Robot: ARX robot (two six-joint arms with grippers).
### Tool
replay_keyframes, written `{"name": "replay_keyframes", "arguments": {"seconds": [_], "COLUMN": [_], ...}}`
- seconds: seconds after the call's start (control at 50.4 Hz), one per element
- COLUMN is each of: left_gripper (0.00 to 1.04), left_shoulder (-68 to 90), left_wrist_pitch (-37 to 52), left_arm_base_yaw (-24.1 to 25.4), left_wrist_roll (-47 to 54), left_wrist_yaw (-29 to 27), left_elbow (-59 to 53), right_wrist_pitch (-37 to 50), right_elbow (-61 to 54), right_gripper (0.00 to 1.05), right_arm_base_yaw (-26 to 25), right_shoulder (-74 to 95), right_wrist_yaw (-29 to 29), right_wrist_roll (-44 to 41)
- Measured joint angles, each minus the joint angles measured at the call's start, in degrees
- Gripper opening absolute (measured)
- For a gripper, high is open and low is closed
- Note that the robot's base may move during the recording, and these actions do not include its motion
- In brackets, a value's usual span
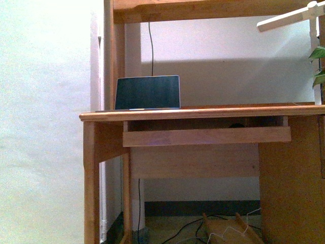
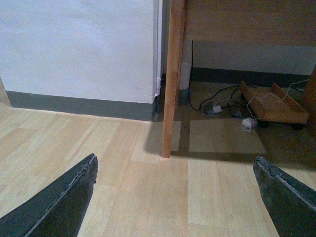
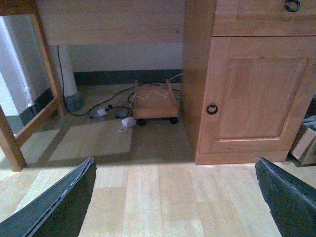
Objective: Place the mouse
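- mouse (image 1: pixel 236 125): we saw only a dark sliver on the pull-out tray (image 1: pixel 203 136), right of centre; its long axis was unreadable.
- left gripper (image 2: pixel 174 160), right gripper (image 3: pixel 175 160): both gaped wide and empty, near the floor, well below the tray.
- we judged the right arm nearer.

Black gripper fingers
Matte, tapered fingers (image 2: pixel 59 205) with rough edges are seen on left gripper (image 2: pixel 175 195) and right gripper (image 3: pixel 175 195).
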Motion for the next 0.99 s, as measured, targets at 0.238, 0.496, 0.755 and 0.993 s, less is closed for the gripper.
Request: {"name": "replay_keyframes", "arguments": {"seconds": [0.238,0.496,0.755,0.993], "left_gripper": [0.97,0.97,0.97,0.97], "left_shoulder": [0.0,0.0,0.0,0.0], "left_wrist_pitch": [0.0,0.0,0.0,0.0], "left_arm_base_yaw": [0.0,0.0,0.0,0.0], "left_wrist_roll": [0.0,0.0,0.0,0.0], "left_wrist_yaw": [0.0,0.0,0.0,0.0], "left_elbow": [0.0,0.0,0.0,0.0], "right_wrist_pitch": [0.0,0.0,0.0,0.0], "right_elbow": [0.0,0.0,0.0,0.0], "right_gripper": [0.97,0.97,0.97,0.97], "right_arm_base_yaw": [0.0,0.0,0.0,0.0], "right_shoulder": [0.0,0.0,0.0,0.0], "right_wrist_yaw": [0.0,0.0,0.0,0.0], "right_wrist_roll": [0.0,0.0,0.0,0.0]}}
